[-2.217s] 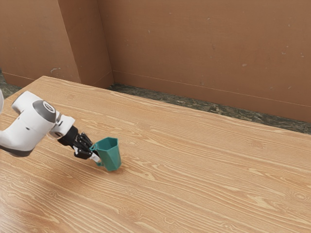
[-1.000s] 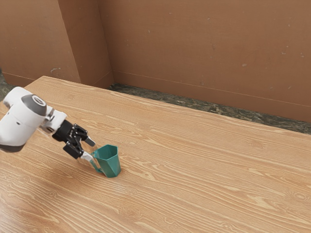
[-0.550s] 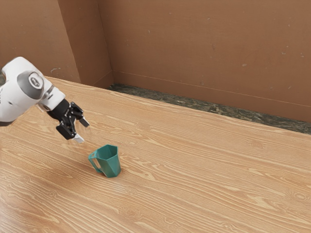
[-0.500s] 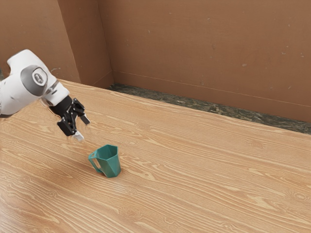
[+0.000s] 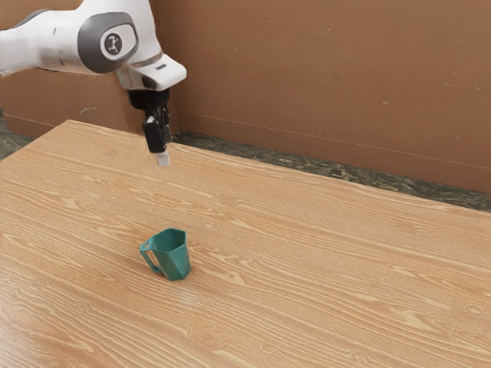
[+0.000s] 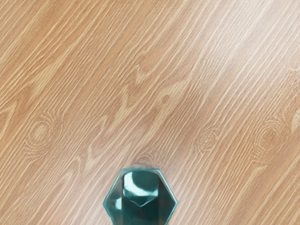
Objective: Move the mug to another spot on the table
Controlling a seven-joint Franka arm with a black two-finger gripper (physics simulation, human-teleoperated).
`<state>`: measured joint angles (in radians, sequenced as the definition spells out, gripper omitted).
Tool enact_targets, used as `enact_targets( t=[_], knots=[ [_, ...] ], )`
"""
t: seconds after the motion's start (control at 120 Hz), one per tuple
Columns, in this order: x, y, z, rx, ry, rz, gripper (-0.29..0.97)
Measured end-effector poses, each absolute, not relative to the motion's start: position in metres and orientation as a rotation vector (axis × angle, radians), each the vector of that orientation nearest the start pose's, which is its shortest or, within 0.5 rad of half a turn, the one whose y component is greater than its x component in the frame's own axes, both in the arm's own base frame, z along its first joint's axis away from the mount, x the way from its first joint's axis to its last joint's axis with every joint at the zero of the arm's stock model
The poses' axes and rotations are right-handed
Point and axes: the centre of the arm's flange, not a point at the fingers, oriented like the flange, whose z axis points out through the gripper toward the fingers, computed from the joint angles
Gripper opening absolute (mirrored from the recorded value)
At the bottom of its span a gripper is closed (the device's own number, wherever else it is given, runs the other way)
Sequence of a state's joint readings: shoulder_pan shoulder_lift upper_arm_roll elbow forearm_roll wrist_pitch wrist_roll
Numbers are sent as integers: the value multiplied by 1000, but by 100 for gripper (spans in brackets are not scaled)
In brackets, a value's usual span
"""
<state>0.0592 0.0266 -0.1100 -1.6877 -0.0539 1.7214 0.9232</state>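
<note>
Brown plain walls (image 5: 322,69) back a wood-grain tabletop (image 5: 345,253); a dark floor strip (image 5: 307,165) runs behind its far edge.

Mug (image 5: 166,253): teal, faceted, standing upright on the tabletop, mouth up, long axis vertical. It sits in the half toward the exterior view's left, about midway between the far and near edges. Nothing touches it.

Pincer (image 5: 163,159): hangs high, pointing straight down, above the tabletop close to its far edge and well apart from the mug. It carries nothing. It is seen edge-on, so I cannot tell whether it is released or clenched.

Key relation: the mug lies below the pincer and toward the near edge from it. Judgement: any new grasp needs travel toward the near edge plus a long descent.

View differences:
- Exterior view gives the handle (image 5: 151,258), on the mug's side toward the exterior view's left, and the height gap between pincer and mug.
- Wrist view looks down into the mug (image 6: 140,197): six-sided rim, dark glossy interior, bare wood grain all around.

Judgement: mug is set down and free; these frames alone do not tell whether this spot is a new one.
</note>
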Motion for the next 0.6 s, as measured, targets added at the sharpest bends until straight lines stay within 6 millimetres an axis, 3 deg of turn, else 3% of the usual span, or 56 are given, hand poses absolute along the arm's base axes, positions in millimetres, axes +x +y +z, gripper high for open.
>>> enact_targets(
  t=[0.092,0.167,0.25,0.392,0.6],
  knots=[
    [567,-75,593,-2858,1417,-25,68],
    [565,-89,613,-2900,1331,-7,68],
    [566,-69,627,-2976,1156,24,68],
    [569,-17,622,-3090,833,102,68],
    [570,-20,617,-3137,632,134,68]
  ],
)
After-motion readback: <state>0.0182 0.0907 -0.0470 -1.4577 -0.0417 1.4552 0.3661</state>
